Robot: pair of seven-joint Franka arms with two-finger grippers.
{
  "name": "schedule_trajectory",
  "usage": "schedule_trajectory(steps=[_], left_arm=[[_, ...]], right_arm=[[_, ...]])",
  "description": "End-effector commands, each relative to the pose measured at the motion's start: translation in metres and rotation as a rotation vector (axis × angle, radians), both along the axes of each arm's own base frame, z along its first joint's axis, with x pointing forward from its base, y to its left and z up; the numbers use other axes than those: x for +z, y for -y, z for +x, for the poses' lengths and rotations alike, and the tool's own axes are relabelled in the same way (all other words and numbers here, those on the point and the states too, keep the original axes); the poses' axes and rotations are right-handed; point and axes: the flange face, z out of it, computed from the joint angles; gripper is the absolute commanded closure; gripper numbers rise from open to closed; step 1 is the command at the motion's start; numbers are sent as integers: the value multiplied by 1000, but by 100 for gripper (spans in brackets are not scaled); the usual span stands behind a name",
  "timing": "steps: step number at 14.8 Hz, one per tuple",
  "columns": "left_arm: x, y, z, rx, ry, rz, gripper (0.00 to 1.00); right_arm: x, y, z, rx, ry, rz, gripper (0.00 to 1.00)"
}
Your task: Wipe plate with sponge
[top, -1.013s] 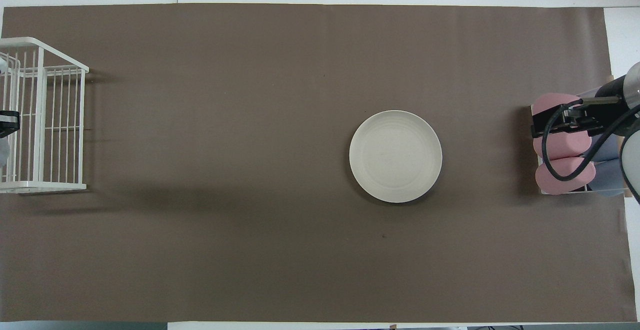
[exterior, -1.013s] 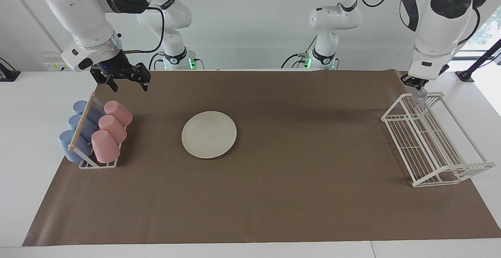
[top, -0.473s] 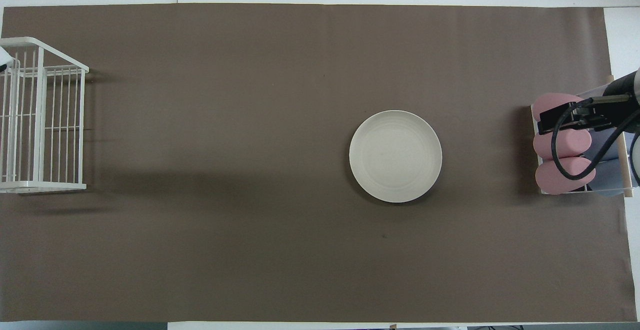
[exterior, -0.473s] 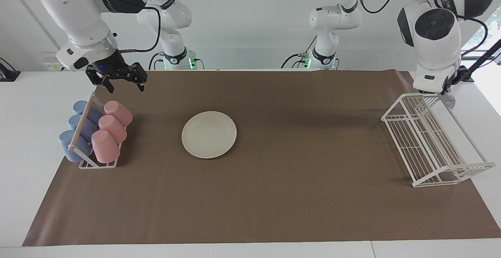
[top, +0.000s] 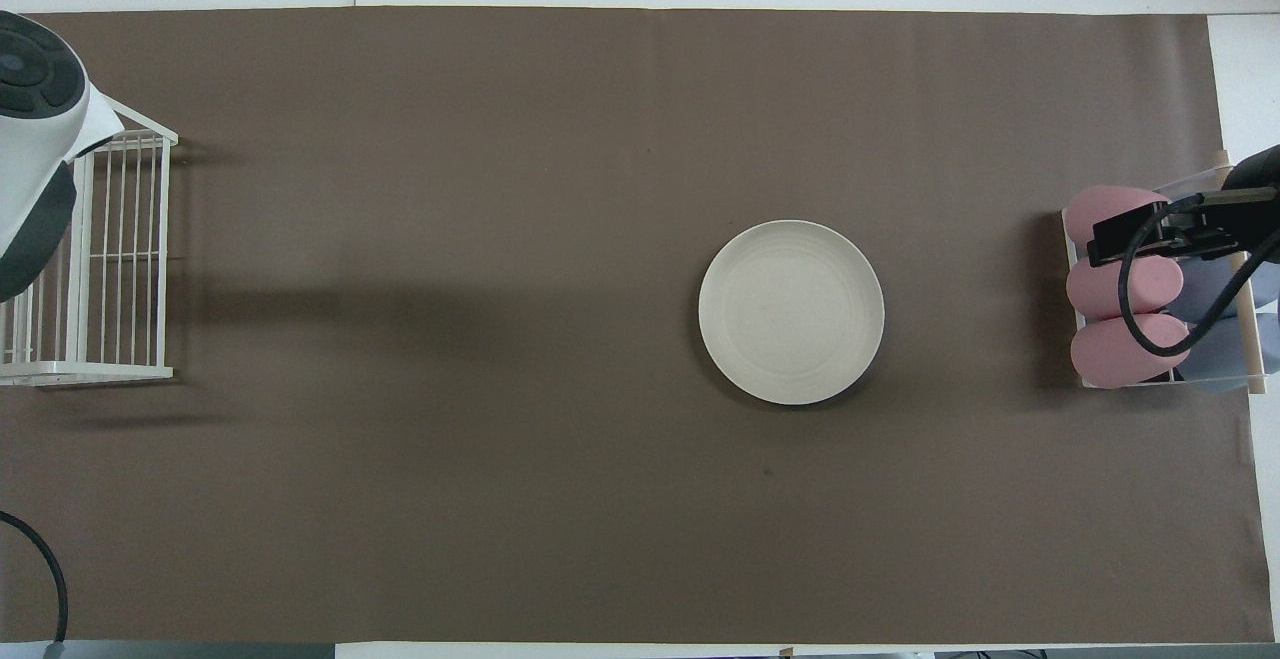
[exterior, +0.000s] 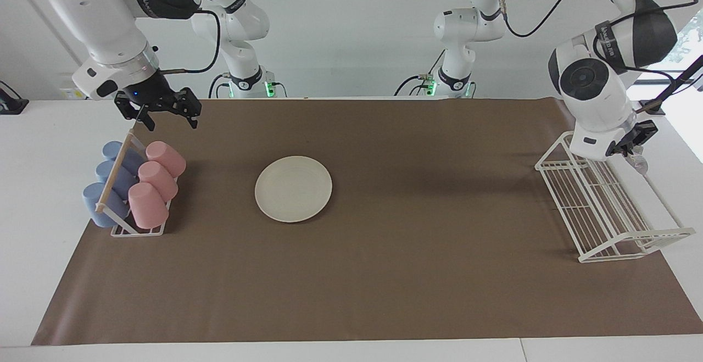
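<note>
The cream plate point(exterior: 293, 188) lies flat on the brown mat, toward the right arm's end of the table; it also shows in the overhead view point(top: 791, 312). My left gripper point(exterior: 632, 153) hangs over the outer edge of the white wire rack point(exterior: 604, 202) and is shut on a clear glass. In the overhead view that gripper and the glass are out of the frame. My right gripper point(exterior: 161, 115) is open and empty, up in the air over the robot-side end of the cup rack point(exterior: 134, 230).
The cup rack holds three pink cups point(exterior: 156, 181) and three blue cups point(exterior: 110, 181) lying on their sides at the right arm's end. The wire rack point(top: 100, 259) stands at the left arm's end. The brown mat point(exterior: 417, 274) covers most of the table.
My left gripper has carried the clear glass from the wire rack's robot-side corner toward the rack's outer edge. My right gripper has drifted slightly toward the table's end.
</note>
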Motion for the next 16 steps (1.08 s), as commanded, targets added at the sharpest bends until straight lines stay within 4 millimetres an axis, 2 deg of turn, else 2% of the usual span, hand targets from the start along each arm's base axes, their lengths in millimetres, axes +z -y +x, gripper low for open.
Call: schedule_trajectory(steps=[1,4,8,12,16], left_arm=[[-20,5,0,39,54,16,100],[-24,8,0,56,77,10,100],[-42,17,-6,60,96,-2,100],[-42,30,-7,59,116,-6,100],[-43,34,-7,62,123,-8,100]], right_arm=[[5,2,0,19,17,-14,0],[6,2,0,20,17,-14,0],[5,0,0,23,15,-11,0],[4,0,0,23,14,-11,0],[3,-2,-1,26,11,-12,0]])
